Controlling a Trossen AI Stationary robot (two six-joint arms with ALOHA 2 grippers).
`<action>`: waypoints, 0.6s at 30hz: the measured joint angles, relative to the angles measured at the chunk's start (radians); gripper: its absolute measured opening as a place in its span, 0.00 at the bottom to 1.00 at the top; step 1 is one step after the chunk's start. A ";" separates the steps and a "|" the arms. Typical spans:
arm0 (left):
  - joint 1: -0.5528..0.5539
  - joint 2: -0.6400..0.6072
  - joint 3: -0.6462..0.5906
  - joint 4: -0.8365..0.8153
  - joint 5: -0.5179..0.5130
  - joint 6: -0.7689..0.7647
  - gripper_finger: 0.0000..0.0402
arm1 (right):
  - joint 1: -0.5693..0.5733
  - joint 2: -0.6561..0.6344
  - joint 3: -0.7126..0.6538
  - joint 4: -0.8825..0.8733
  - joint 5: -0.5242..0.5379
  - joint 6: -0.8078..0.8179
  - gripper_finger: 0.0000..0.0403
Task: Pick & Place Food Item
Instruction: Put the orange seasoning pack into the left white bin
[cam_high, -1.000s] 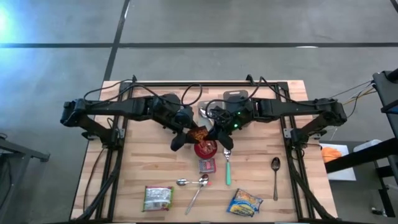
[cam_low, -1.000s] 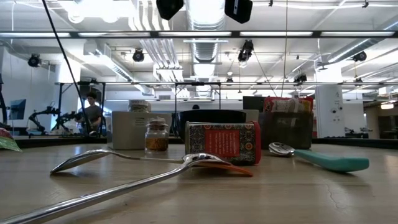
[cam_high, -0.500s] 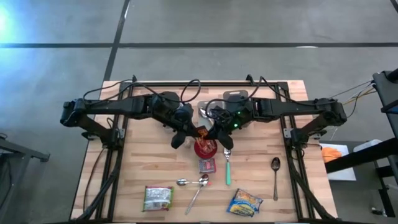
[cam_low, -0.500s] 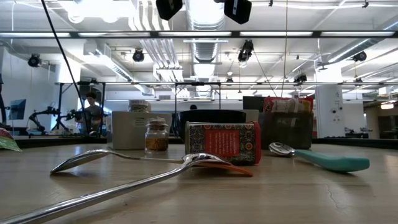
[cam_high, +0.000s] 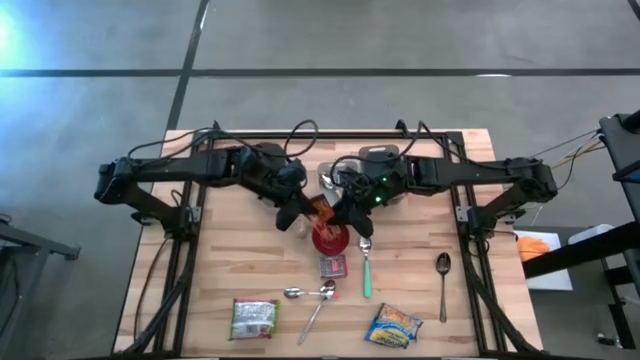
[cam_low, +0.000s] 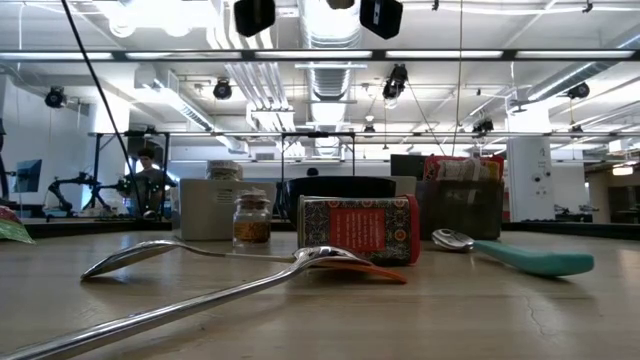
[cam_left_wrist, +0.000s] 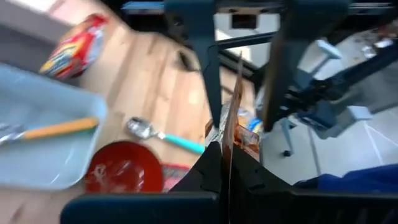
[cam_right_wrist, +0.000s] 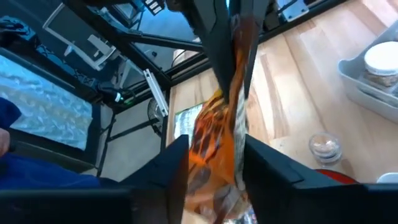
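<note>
An orange food packet (cam_high: 320, 210) hangs in the air over a red bowl (cam_high: 331, 240) at the table's middle, where the two arms meet. My left gripper (cam_high: 312, 208) comes from the left and is shut on the packet (cam_left_wrist: 231, 106). My right gripper (cam_high: 338, 214) comes from the right. It is open, with a finger on either side of the packet's lower part (cam_right_wrist: 217, 155). My left gripper pinches the packet's edge (cam_left_wrist: 229, 140) between its two fingers (cam_left_wrist: 208, 168), coming from the table's left and slanting down. The packet stands on edge in the hold, lifted clear above the bowl. My right gripper's fingers (cam_right_wrist: 177, 168) flank the packet; whether they touch it I cannot tell.
A white tray (cam_left_wrist: 37, 155) with an orange-handled utensil lies beside the bowl. Nearer the front lie a red tin (cam_high: 333, 266), a teal spoon (cam_high: 366, 272), metal spoons (cam_high: 316, 296), a green packet (cam_high: 254, 318) and a yellow packet (cam_high: 392, 325). A small jar (cam_right_wrist: 323, 146) stands by the bowl.
My left gripper has moved in on the packet from the left, rolled a little and shut on it. The packet has stayed in the air above the red bowl.
</note>
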 joint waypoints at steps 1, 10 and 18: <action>0.006 -0.004 0.007 -0.029 -0.012 -0.002 0.00 | -0.004 0.000 0.000 -0.002 0.000 0.006 0.37; 0.084 -0.097 0.059 -0.236 -0.151 0.037 0.00 | -0.043 0.000 0.000 -0.018 0.020 0.055 0.50; 0.210 -0.200 0.059 -0.461 -0.401 0.015 0.00 | -0.045 -0.004 0.000 -0.081 0.102 0.067 0.50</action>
